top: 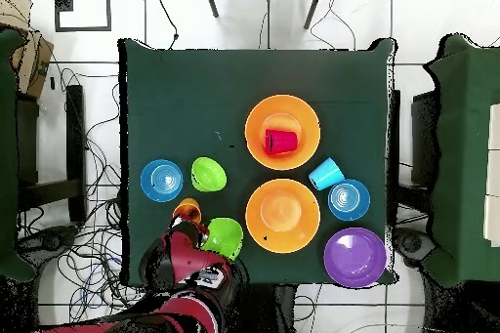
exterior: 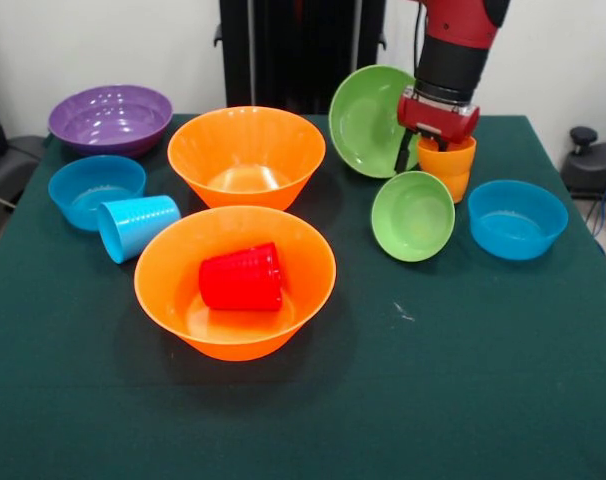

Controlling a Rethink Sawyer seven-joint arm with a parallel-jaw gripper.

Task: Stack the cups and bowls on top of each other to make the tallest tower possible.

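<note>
My gripper (exterior: 424,153) hangs over the orange cup (exterior: 449,166), one finger inside its rim, one outside; whether they pinch the wall I cannot tell. The cup stands upright near the table's (exterior: 483,400) far edge, crowded by the tilted large green bowl (exterior: 368,120), the small green bowl (exterior: 412,215) and a small blue bowl (exterior: 517,218). A strip along the near edge of the dark green cloth lies bare. The red cup (exterior: 241,277) lies in an orange bowl (exterior: 234,280); nothing is stacked as a tower.
</note>
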